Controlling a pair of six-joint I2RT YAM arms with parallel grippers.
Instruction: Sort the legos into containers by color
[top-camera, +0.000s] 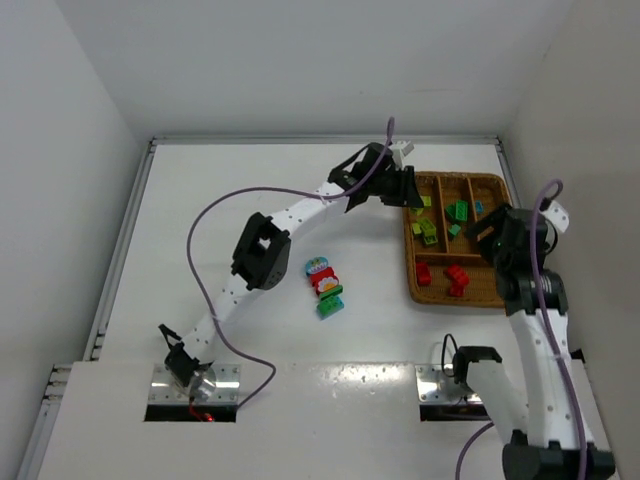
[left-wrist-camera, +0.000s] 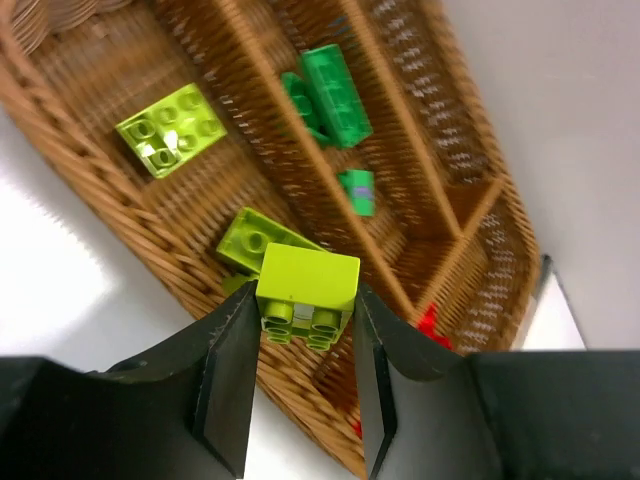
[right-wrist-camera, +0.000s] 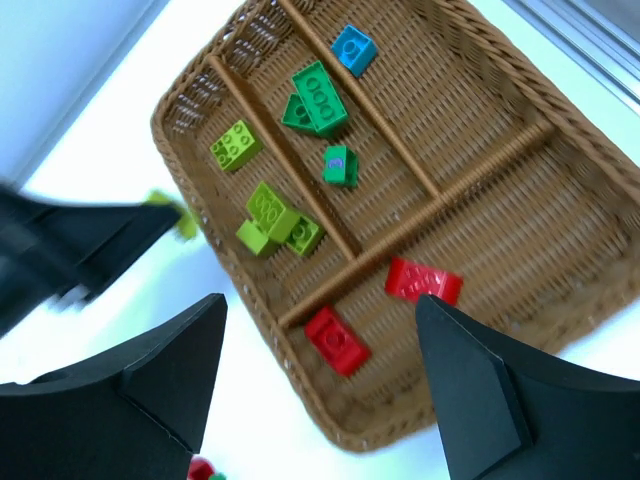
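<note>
My left gripper (top-camera: 410, 190) (left-wrist-camera: 303, 300) is shut on a lime green lego (left-wrist-camera: 307, 290) and holds it over the left edge of the brown wicker tray (top-camera: 455, 301) (left-wrist-camera: 90, 190) (right-wrist-camera: 165, 125). The tray's compartments hold lime green legos (right-wrist-camera: 270, 215), dark green legos (right-wrist-camera: 318, 97), a teal-blue lego (right-wrist-camera: 353, 48) and red legos (right-wrist-camera: 337, 340). My right gripper (top-camera: 490, 235) (right-wrist-camera: 320, 300) is open and empty above the tray's right side. A stack with a light blue printed block (top-camera: 318, 266), a red lego (top-camera: 326, 283) and a green lego (top-camera: 331, 303) lies on the table.
The white table is walled at the back and on both sides. The tray sits at the back right, close to the right wall. The left arm's purple cable (top-camera: 215, 215) arcs over the table's left half.
</note>
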